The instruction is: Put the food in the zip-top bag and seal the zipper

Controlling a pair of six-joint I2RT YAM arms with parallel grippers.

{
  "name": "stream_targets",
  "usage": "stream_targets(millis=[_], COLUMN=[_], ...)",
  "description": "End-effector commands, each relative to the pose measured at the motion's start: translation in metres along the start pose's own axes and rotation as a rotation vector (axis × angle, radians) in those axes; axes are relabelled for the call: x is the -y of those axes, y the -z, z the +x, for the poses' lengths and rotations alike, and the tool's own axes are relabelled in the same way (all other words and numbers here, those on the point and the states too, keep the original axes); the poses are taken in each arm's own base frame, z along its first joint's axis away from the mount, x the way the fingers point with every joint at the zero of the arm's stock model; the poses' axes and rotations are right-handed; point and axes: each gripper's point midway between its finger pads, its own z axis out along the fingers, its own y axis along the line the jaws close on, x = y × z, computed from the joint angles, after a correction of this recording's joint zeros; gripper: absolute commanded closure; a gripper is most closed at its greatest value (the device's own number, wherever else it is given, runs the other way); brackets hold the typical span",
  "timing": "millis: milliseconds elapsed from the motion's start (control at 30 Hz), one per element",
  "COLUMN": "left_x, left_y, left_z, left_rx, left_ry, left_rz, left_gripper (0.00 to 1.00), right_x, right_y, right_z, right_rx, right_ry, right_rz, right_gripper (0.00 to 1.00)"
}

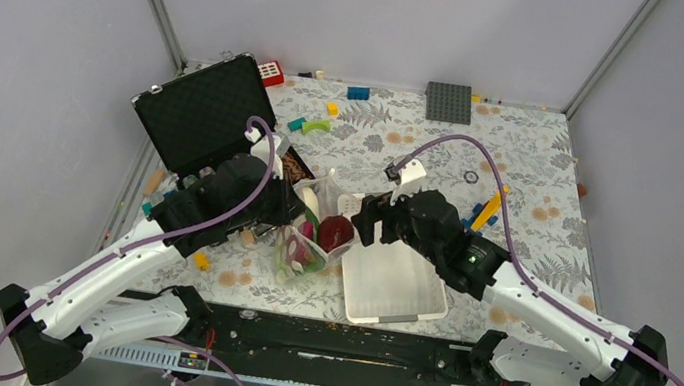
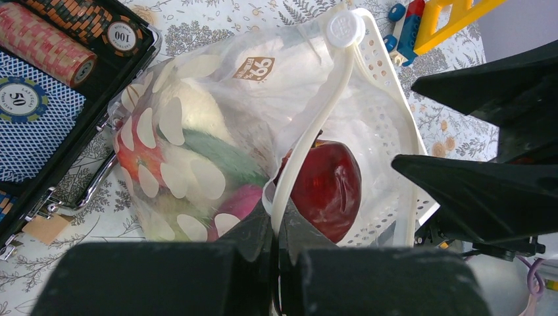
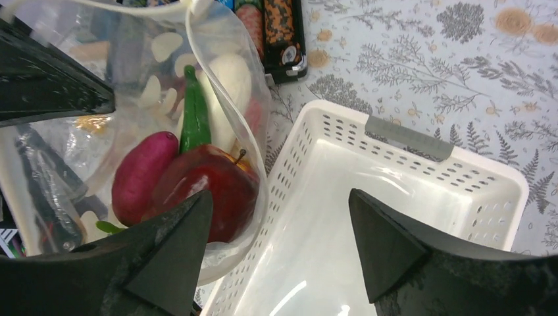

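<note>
While my left gripper [image 2: 277, 227] pinches the floppy bag [image 2: 197, 85] by its zipper [image 2: 314, 135], my right gripper [image 3: 279, 201] hangs spread; I reckon that stiffer rim beats the slippery film.

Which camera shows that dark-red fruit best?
The left wrist view: the dark-red fruit is large and centred, only the rim of the zip-top bag crossing its edge. The right wrist view hides part behind a finger; the top view shows a small spot.

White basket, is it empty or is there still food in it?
Empty. The white basket shows only its bare floor and walls; the dark-red bulb lies in the zip-top bag.
</note>
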Motion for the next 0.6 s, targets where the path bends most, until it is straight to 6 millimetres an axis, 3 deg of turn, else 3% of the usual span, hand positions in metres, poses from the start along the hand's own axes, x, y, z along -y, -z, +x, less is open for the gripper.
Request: stream_targets(millis=[0,200,333,467,567], left_x=[0.004,0.004,0.005,0.007,0.014], left_y=[0.002,0.002,0.003,0.002,0.002], left_z=[-0.01,-0.01,-0.009,-0.006,-0.004], left_rx=[0.047,0.047,0.043,0.027,0.014], left_ry=[0.017,0.018,0.016,0.009,0.0], left_rz=[0.019,0.02,0.024,0.039,0.075], left_gripper=[1.0,1.0,1.0,1.0,1.0], right_x=[-0.007,-0.014,-0.024,-0.029,-0.032], right_y=[-0.001,-0.01,-0.014,-0.016,-0.017], right_z=[-0.011,-0.009,-0.009,-0.014,-0.019], right_rx=[0.001,-0.004,-0.015,0.003,0.013], right_ry=[-0.026,-0.011,0.0,0.018,0.02], right_rz=[-0.005,-0.038,-0.09,-0.119,-0.132], right_gripper=[0.19,0.37,0.58,0.71,0.9])
